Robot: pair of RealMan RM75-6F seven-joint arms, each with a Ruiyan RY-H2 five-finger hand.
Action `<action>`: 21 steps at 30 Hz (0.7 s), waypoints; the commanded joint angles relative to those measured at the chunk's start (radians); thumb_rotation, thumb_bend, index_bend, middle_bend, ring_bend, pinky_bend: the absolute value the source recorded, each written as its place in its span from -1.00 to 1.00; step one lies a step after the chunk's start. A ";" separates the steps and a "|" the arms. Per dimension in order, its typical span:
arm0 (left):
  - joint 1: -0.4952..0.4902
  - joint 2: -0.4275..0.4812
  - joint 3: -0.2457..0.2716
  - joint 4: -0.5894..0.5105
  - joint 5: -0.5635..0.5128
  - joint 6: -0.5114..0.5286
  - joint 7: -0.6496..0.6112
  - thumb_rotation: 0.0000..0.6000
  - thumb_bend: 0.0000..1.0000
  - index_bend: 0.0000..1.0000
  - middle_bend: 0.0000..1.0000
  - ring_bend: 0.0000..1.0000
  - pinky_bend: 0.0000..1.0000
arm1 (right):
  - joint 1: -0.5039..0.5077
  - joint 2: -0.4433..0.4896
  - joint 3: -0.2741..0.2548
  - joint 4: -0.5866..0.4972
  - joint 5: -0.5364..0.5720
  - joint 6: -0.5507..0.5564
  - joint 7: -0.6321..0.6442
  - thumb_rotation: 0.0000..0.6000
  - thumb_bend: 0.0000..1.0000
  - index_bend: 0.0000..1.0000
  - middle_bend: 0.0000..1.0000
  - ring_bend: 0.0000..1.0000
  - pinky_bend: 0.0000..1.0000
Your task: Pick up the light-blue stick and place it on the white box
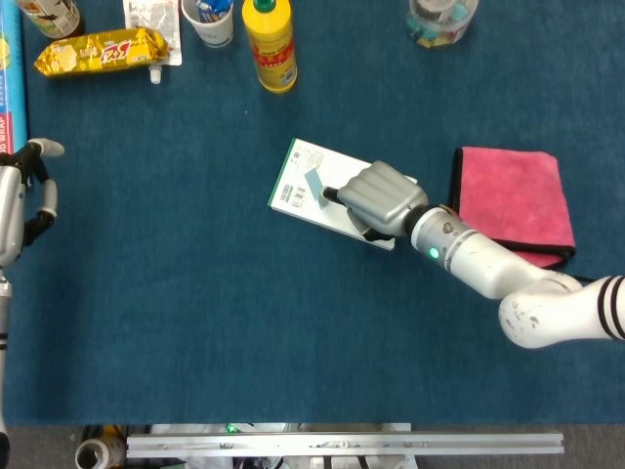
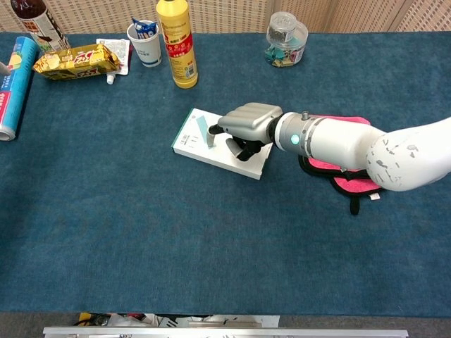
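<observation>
The light-blue stick [image 1: 313, 182] [image 2: 201, 126] lies on the white box [image 1: 293, 186] [image 2: 187, 141] near its left end. My right hand [image 1: 381, 198] [image 2: 246, 121] hovers over the box's right half, palm down and fingers curled in. One fingertip [image 1: 326, 194] [image 2: 211, 136] touches the stick's near end, and I see no pinch around it. My left hand [image 1: 21, 195] hangs at the far left edge, far from the box, fingers apart and holding nothing.
A pink cloth [image 1: 516, 195] lies right of the box under my right forearm. Along the back edge stand a yellow bottle [image 1: 269, 44], a paper cup [image 1: 210, 20], a snack bag [image 1: 98, 51] and a clear jar [image 1: 439, 20]. A blue tube [image 2: 15, 84] lies far left.
</observation>
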 commanded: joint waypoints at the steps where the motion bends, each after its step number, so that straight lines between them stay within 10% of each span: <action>1: 0.001 -0.001 -0.002 -0.001 0.001 -0.002 0.001 1.00 -0.03 -0.31 0.11 0.13 0.59 | 0.002 0.005 -0.007 -0.009 0.001 0.010 0.001 1.00 1.00 -0.49 1.00 1.00 1.00; 21: 0.011 0.003 -0.019 -0.017 -0.003 -0.018 0.015 1.00 -0.03 -0.30 0.11 0.12 0.59 | 0.005 0.029 -0.040 -0.048 -0.012 0.043 0.025 1.00 1.00 -0.49 1.00 1.00 1.00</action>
